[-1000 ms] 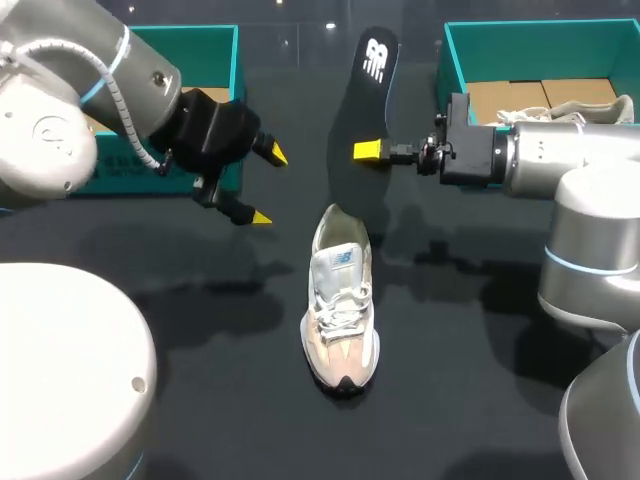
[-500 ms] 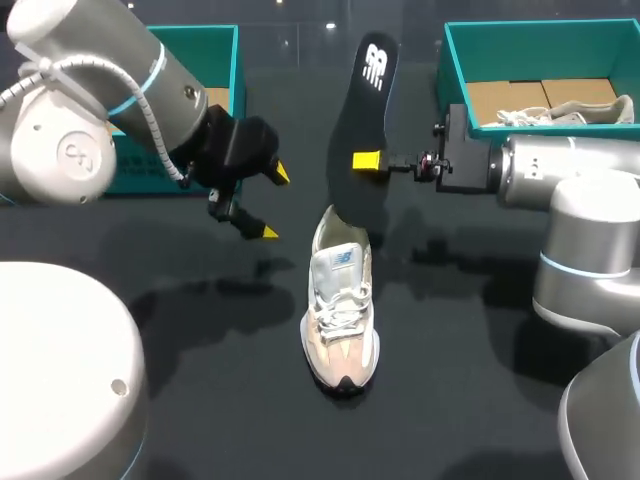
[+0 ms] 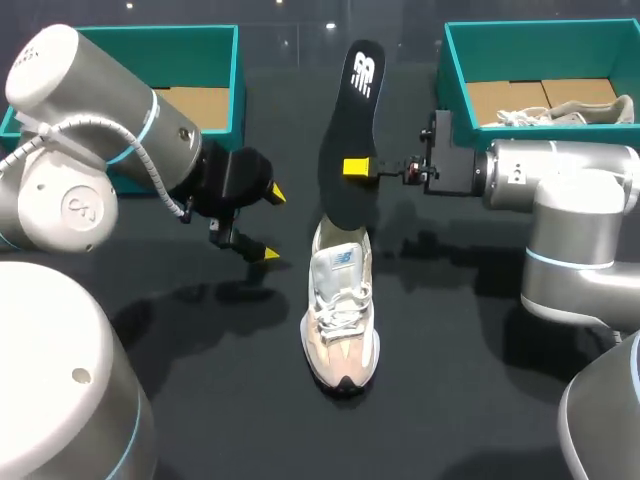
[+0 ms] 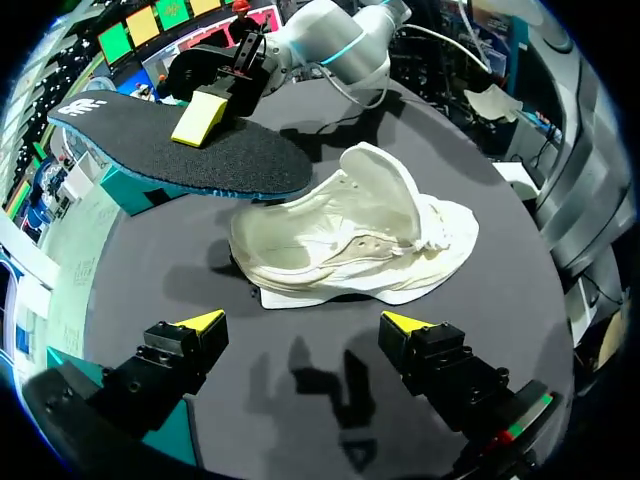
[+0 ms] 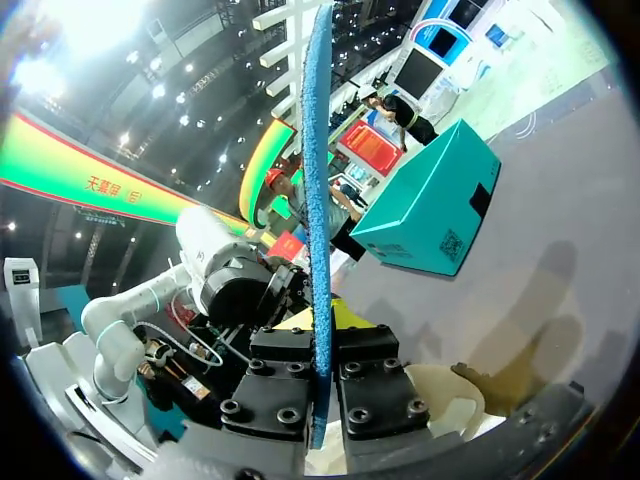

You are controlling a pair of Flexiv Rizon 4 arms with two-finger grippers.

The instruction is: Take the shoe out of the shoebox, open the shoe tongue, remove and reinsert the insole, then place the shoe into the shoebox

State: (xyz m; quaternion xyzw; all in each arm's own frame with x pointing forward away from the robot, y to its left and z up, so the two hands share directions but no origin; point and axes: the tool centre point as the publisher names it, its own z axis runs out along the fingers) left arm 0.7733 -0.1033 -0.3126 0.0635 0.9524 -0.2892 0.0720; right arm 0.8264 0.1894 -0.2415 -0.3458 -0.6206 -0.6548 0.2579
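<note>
My right gripper [image 3: 352,168], closed on the insole [image 3: 350,130], has carried it sideways toward the shoe [image 3: 341,300]; the insole's lower end is now at the shoe's heel opening. My left gripper [image 3: 272,223], fingers spread, has come nearer to the shoe's heel.

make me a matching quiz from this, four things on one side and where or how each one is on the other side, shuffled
Things:
1. insole
2. shoe
3. left gripper
4. right shoebox

States:
a. resting on the table, midway between the arms
b. teal, at the far right
c. clamped in the right gripper, above the shoe's heel
d. jaws open, holding nothing

Pairs: 1-c, 2-a, 3-d, 4-b
</note>
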